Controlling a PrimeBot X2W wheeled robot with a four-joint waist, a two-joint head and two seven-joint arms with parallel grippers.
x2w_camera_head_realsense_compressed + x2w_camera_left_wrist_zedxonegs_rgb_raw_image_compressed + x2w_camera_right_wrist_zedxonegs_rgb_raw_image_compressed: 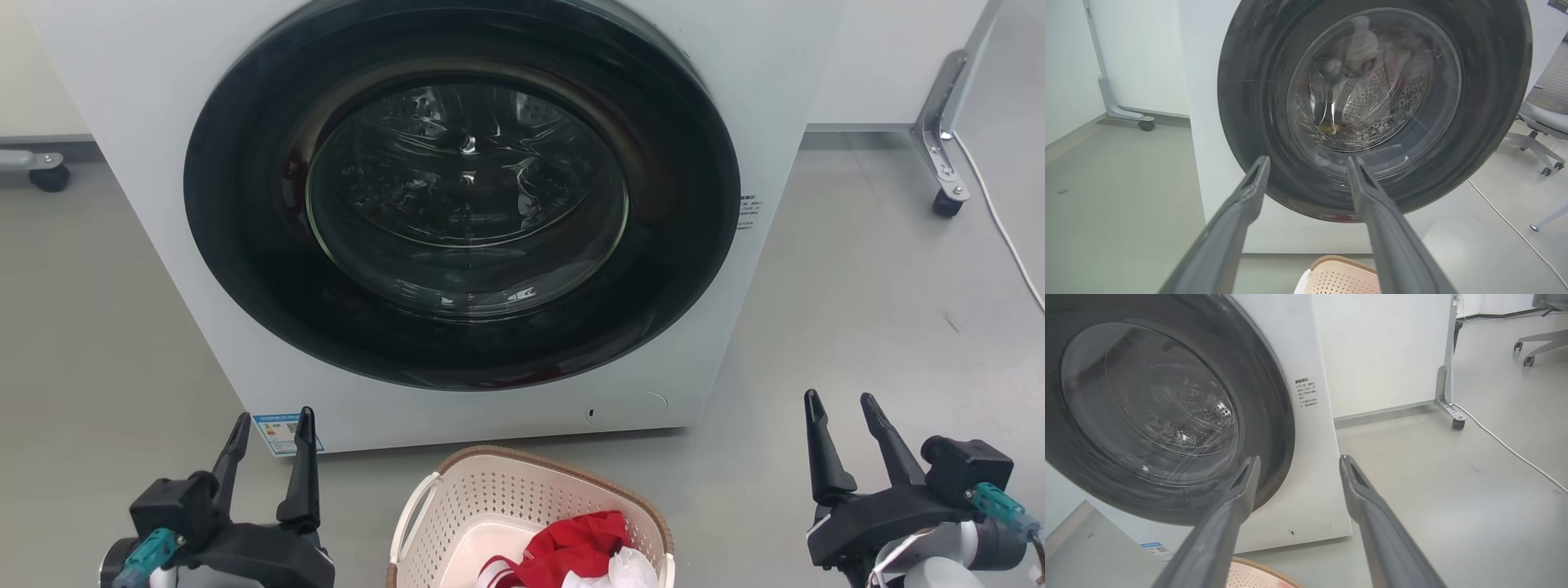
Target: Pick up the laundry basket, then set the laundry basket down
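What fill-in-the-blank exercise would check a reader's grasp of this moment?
1. The laundry basket stands on the floor, right in front of the ____.
2. The left gripper and the right gripper are both ____ and hold nothing.
3. The brightest garment in the basket is ____.
Missing words: washer; open; red.

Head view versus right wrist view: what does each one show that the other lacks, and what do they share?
Head view adds the left gripper, open, and red and white clothes in the basket. Right wrist view adds a chair base at its top right. Shared: the washer, the basket's brown rim, the open right gripper, the cable and the caster leg.
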